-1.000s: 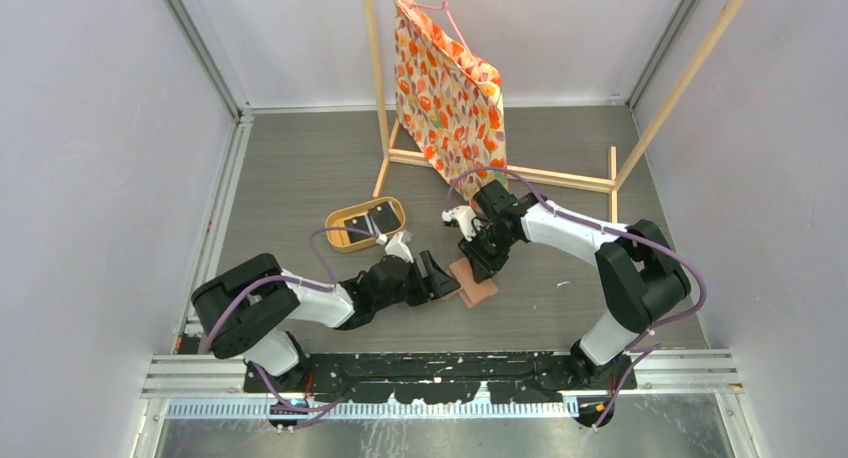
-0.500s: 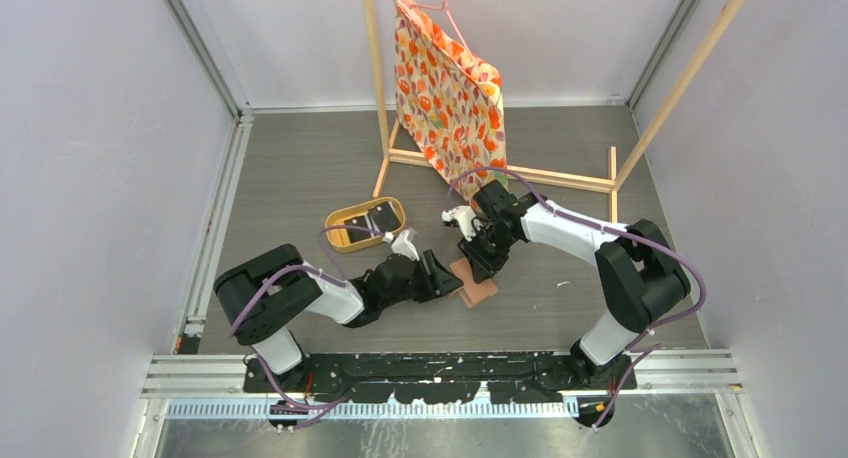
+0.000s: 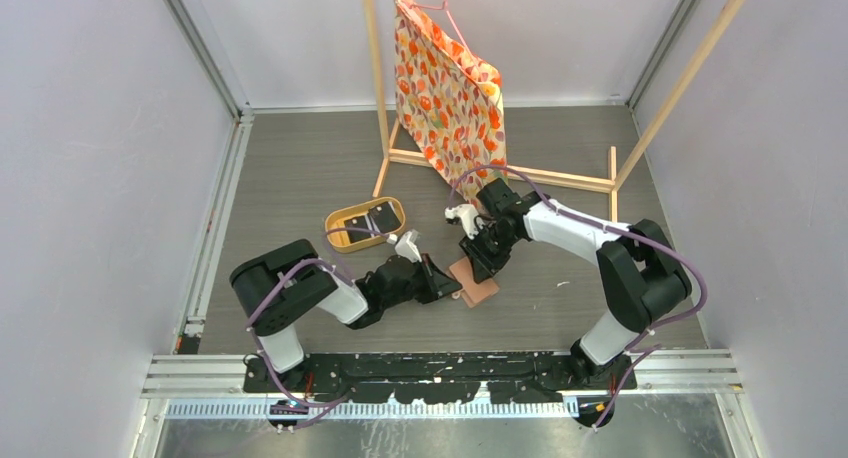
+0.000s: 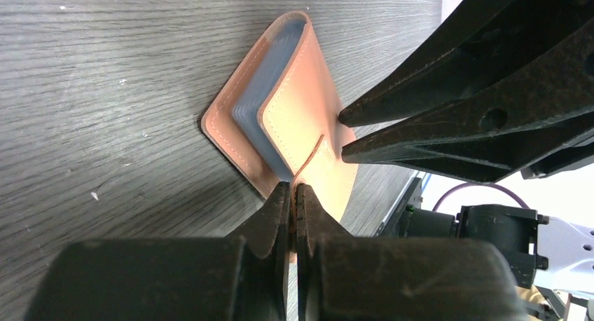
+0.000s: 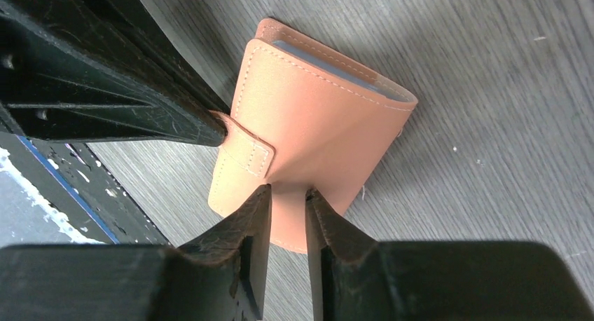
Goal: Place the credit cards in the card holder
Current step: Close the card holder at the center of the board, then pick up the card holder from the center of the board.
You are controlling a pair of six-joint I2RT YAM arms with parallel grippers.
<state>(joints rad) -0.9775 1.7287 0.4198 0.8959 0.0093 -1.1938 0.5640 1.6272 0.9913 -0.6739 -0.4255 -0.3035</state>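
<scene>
The left gripper (image 4: pixel 293 189) pinches the tab (image 5: pixel 249 153) of the card holder (image 5: pixel 322 125) tight, and the right gripper (image 5: pixel 288 193), a little bit apart, touches its top.

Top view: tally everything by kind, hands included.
card holder: 1
oval tray: 1
floral bag: 1
wooden rack: 1
hands: 2, left hand and right hand
dark cards in the tray: 2
Total: 6, cards aside
</scene>
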